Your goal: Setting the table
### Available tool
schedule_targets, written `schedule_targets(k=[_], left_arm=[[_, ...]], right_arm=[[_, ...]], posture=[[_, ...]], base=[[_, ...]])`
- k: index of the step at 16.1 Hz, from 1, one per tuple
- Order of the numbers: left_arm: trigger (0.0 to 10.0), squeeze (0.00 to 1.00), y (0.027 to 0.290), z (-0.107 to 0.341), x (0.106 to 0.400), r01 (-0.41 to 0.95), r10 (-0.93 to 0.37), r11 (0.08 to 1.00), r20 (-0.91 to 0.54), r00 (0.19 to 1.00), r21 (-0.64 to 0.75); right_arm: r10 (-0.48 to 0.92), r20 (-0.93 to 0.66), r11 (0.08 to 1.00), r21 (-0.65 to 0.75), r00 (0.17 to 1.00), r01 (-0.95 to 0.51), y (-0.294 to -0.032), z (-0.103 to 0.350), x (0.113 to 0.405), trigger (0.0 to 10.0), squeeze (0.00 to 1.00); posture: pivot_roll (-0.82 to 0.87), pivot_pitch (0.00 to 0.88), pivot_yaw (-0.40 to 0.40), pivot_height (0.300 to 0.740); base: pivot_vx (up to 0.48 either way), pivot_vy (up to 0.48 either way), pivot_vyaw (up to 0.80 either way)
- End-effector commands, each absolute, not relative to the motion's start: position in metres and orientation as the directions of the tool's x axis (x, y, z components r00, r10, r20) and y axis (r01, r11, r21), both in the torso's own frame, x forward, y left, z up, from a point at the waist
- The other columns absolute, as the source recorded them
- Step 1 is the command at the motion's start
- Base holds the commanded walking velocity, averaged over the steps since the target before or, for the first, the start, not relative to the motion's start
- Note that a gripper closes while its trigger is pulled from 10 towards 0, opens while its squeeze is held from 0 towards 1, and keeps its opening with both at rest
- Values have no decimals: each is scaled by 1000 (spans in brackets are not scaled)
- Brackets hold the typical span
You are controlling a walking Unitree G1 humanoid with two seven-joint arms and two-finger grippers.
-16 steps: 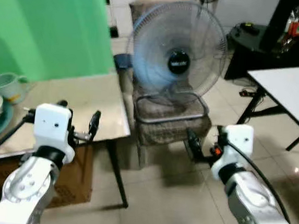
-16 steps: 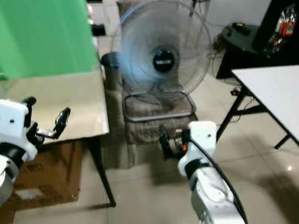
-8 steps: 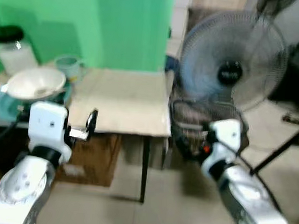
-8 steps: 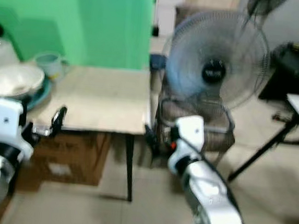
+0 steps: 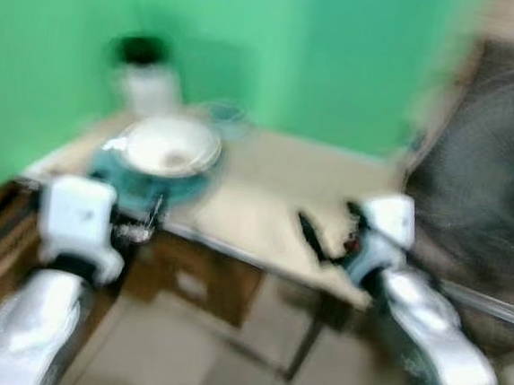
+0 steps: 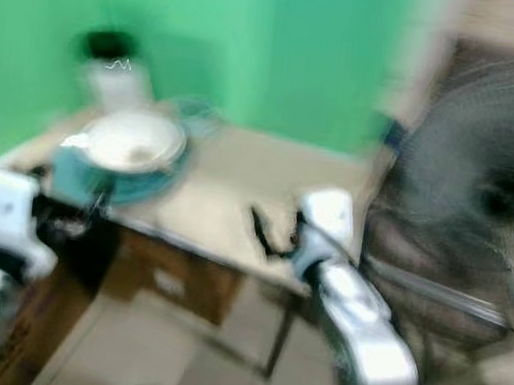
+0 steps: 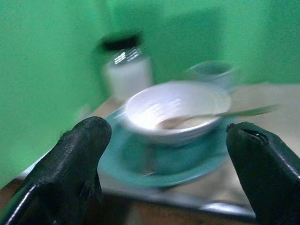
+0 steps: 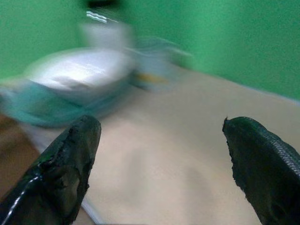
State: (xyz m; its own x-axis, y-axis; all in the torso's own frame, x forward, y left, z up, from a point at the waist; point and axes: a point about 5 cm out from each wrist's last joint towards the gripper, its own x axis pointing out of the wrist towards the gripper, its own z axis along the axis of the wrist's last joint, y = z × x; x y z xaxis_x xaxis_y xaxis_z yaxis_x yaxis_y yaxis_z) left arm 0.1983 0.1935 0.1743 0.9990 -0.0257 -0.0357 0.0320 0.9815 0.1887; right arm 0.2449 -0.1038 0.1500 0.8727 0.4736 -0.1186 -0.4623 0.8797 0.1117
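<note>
A white bowl with a spoon in it sits on a teal plate at the left end of a beige table. Behind them stand a jar with a black lid and a pale teal mug. My left gripper is open at the table's front edge, well above the plate's height and pointing at the bowl. Over the bare right part of the table my right gripper is also open, with nothing between its fingers. Everything is motion-blurred.
A green wall backs the table. A large standing fan is at the right, close to the table's end. A brown cardboard box sits under the table on the tiled floor.
The whole view has swung left: the fan slid from the middle to the right edge and the table with the dishes came to the centre. Both grippers stay open.
</note>
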Motion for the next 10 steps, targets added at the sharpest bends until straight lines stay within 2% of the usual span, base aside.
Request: schedule_targets(k=[1,3,5,10], left_arm=[[10000,0,185,179,198,63,-62,981,-14,998,182],[10000,0,184,180,198,79,-78,978,-12,997,193],[10000,0,184,181,198,94,-94,975,-10,996,200],[10000,0,181,180,199,163,-161,964,-27,987,210]], right_arm=[[469,-116,882,102,875,-460,-110,149,242,10000,1000],[462,-93,885,109,882,-452,-110,152,244,10000,1000],[424,-65,900,136,903,-413,-115,156,249,10000,1000],[379,-28,922,96,925,-375,-128,164,268,10000,1000]], posture=[[146,0,-9,740],[153,0,-13,740],[154,0,-15,740],[151,0,-20,740]], base=[[315,0,788],[317,0,781],[313,0,0],[315,0,0]])
